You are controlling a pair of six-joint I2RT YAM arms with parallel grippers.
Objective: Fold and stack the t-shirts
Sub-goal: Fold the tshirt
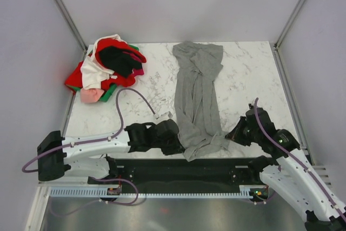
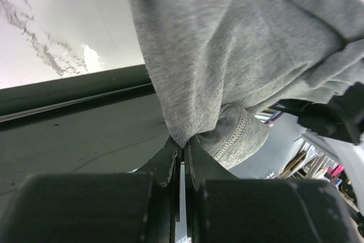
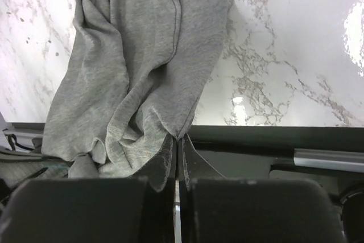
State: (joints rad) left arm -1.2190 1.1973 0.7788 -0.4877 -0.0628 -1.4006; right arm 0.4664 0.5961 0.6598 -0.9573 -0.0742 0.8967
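A heather-grey t-shirt (image 1: 197, 93) lies bunched in a long strip down the middle of the marble table, its near end over the front edge. My left gripper (image 1: 181, 143) is shut on the strip's near left corner; the left wrist view shows grey cloth (image 2: 227, 55) pinched at the fingertips (image 2: 183, 143). My right gripper (image 1: 231, 133) is shut on the near right corner, and the right wrist view has the same cloth (image 3: 142, 72) caught at the fingertips (image 3: 177, 138). A heap of red, white, black, pink and green t-shirts (image 1: 108, 68) sits at the back left.
A black rail (image 1: 184, 169) runs along the table's near edge under the grey shirt's end. Metal frame posts (image 1: 62, 6) and light walls close in the table on three sides. A purple cable (image 1: 127, 98) loops over the table beside the left arm.
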